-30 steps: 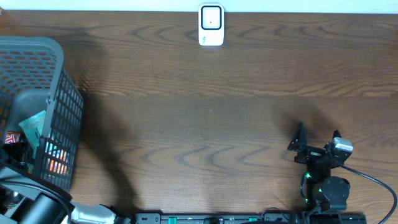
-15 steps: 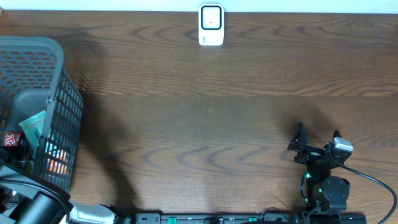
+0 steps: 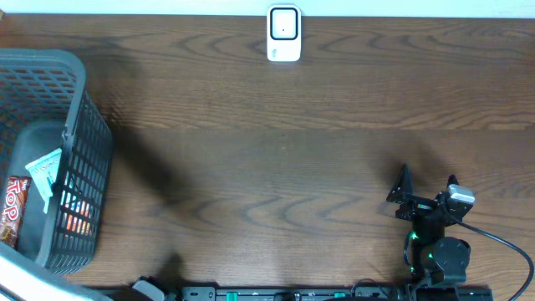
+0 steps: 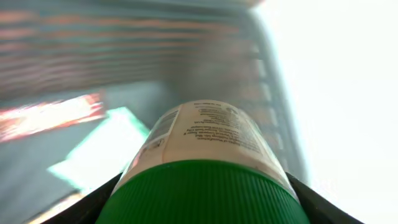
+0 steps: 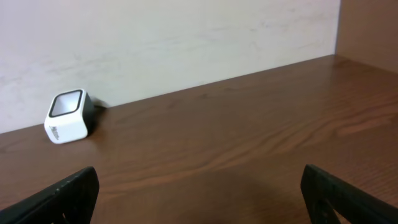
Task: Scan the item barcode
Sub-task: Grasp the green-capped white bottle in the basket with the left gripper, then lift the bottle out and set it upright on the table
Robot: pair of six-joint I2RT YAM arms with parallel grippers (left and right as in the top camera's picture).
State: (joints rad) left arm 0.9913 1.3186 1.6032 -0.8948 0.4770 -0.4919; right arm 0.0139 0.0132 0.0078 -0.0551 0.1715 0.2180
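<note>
Gripping a white-labelled bottle with a green ribbed cap [image 4: 208, 134], the left hand [image 4: 205, 208] has its dark fingers [image 4: 102, 202] pressed against either side of the cap, with the grey plastic mesh basket [image 3: 79, 150] behind it (blurred in the wrist view). The right hand [image 3: 426, 194] rests wide open, holding nothing, at the front right of the dark wooden desk [image 3: 276, 150]. A small white barcode scanner [image 3: 284, 33] stands at the far edge, well apart from both.

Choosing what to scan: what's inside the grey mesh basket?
Seen: pale teal flat packet, red wrapped bar lettered TOP, something orange behind the mesh wall. What lies beneath is hidden.
</note>
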